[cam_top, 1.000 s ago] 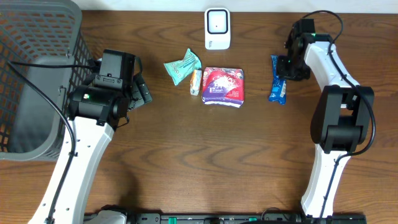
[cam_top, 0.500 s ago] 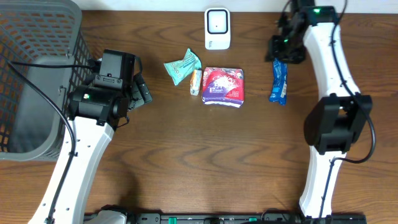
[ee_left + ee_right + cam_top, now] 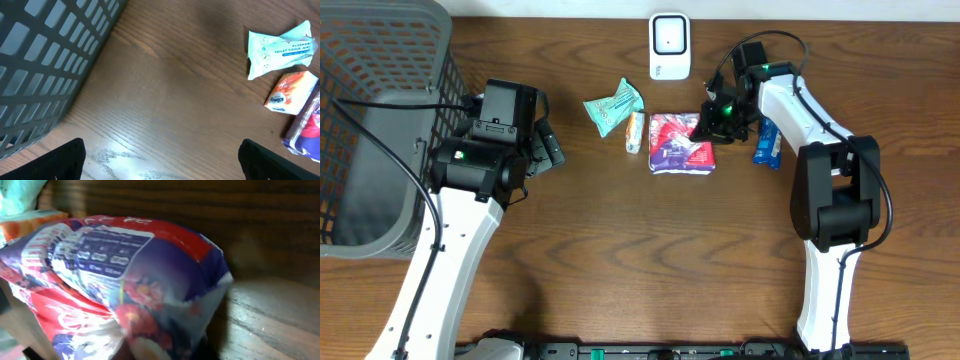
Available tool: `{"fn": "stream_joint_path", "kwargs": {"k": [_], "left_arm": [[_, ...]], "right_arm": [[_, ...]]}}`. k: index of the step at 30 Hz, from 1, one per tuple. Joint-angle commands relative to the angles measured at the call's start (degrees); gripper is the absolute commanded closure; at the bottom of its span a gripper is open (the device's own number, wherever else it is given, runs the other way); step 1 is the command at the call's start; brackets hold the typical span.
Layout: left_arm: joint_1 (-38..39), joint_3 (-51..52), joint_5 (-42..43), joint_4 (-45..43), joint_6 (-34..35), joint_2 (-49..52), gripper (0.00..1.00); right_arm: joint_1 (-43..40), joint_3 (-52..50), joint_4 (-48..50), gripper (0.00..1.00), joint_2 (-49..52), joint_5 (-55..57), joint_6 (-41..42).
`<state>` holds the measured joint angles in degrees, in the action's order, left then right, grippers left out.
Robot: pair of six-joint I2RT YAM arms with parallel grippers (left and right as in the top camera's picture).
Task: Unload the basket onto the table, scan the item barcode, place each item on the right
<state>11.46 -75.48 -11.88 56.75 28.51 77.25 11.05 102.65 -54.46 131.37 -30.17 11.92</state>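
The right hand [image 3: 712, 122] pinches the right edge of the tissue pack [image 3: 676, 142] at mid-surface. The scanner [image 3: 669, 45] stands just beyond, far and slightly left, nearer this arm. The left hand [image 3: 547, 147] hangs spread, well apart, beside the basket [image 3: 380, 50].

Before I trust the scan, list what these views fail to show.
Tissue pack barcode: not on any face shown, overhead or right wrist.
Right end effector grip: overhead, hidden by its wrist; right wrist, blocked by the pack.
Blue snack bar: overhead, partly under right arm.
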Motion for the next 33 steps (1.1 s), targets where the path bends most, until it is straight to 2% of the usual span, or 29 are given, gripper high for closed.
{"fn": "stream_joint_path", "kwargs": {"k": [1,4,8,10,13,15,16,21,25,27,28,29,30,33], "left_arm": [[-0.2,-0.11,0.31,0.2,0.48,0.11,0.02],[-0.2,-0.11,0.31,0.2,0.48,0.11,0.02],[-0.2,-0.11,0.31,0.2,0.48,0.11,0.02],[-0.2,-0.11,0.31,0.2,0.48,0.11,0.02],[-0.2,-0.11,0.31,0.2,0.48,0.11,0.02],[-0.2,-0.11,0.31,0.2,0.48,0.11,0.02],[-0.2,-0.11,0.33,0.2,0.48,0.11,0.02],[-0.2,-0.11,0.31,0.2,0.48,0.11,0.02],[-0.2,-0.11,0.31,0.2,0.48,0.11,0.02],[-0.2,-0.11,0.31,0.2,0.48,0.11,0.02],[-0.2,-0.11,0.31,0.2,0.48,0.11,0.02],[-0.2,-0.11,0.31,0.2,0.48,0.11,0.02],[-0.2,-0.11,0.31,0.2,0.48,0.11,0.02],[-0.2,-0.11,0.31,0.2,0.48,0.11,0.02]], "right_arm": [[-0.26,1.9,-2.27,0.99,-0.17,5.68,0.26],[-0.2,6.75,-6.29,0.99,-0.46,12.81,-0.02],[2.01,16.28,-12.74,0.99,-0.55,29.46,0.13],[3.93,19.1,-15.32,0.99,-0.55,41.9,2.29],[7.72,19.47,-17.33,0.99,-0.52,62.71,7.72],[10.6,17.66,-16.85,0.99,-0.24,73.68,11.28],[11.61,16.81,-16.44,0.99,-0.04,75.45,11.93],[16.0,10.84,-12.37,0.99,1.64,74.93,14.43],[19.71,9.7,-10.97,0.79,2.47,63.47,14.4],[21.2,9.9,-9.92,0.73,2.45,58.36,14.4],[22.08,10.67,-9.57,0.62,2.36,55.47,14.4],[22.51,11.54,-9.49,0.56,2.36,53.51,14.4],[22.73,12.5,-9.64,0.52,2.36,52.02,14.4],[22.6,18.03,-12.31,0.53,2.36,47.52,14.16]]}}
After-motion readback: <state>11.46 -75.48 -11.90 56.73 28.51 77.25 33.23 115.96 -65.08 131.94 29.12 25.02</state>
